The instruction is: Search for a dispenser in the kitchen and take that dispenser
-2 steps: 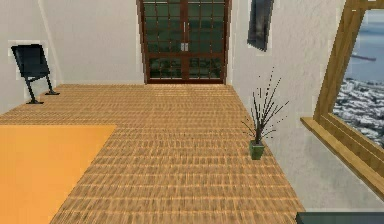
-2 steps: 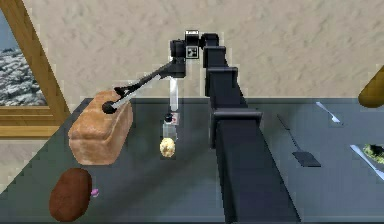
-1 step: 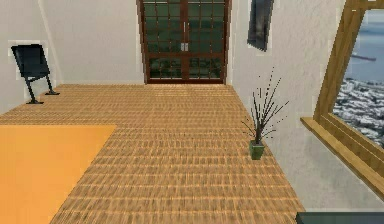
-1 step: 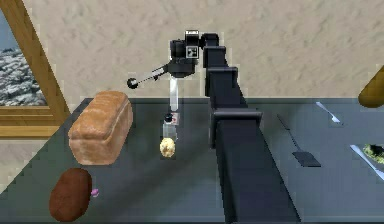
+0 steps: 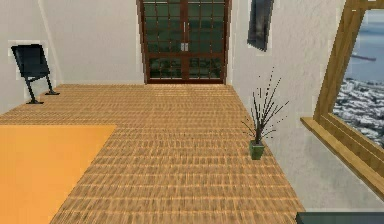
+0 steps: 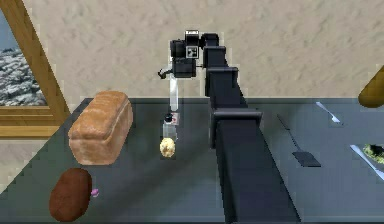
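Dispenser (image 6: 169, 137), a small pale bottle shape, sits on the dark counter (image 6: 140, 190) in the arm side view, between a bread loaf (image 6: 100, 128) and the arm (image 6: 240, 150). Nearest on that counter lies a brown rounded lump (image 6: 71, 194), with the loaf just beyond it. The gripper (image 6: 174, 100) shows close above the bottle's top in the picture; whether it holds anything cannot be told. In the forward view an orange rug (image 5: 50, 165) comes first, then a potted plant (image 5: 260, 125), then glass doors (image 5: 185, 40).
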Available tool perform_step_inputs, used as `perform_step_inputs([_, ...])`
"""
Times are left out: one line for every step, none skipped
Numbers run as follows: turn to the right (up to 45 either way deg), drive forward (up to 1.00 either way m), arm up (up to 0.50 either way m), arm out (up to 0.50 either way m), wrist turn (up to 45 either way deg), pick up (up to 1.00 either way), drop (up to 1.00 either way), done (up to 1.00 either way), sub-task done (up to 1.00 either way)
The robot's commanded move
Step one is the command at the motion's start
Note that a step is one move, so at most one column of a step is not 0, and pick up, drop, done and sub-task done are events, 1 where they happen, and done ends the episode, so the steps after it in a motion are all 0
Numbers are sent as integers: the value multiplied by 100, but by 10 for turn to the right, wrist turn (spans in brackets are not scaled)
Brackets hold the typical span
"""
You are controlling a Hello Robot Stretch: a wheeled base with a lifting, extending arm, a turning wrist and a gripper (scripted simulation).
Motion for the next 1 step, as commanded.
perform_step_inputs([0,0,0,0,0,100,0,0,0])
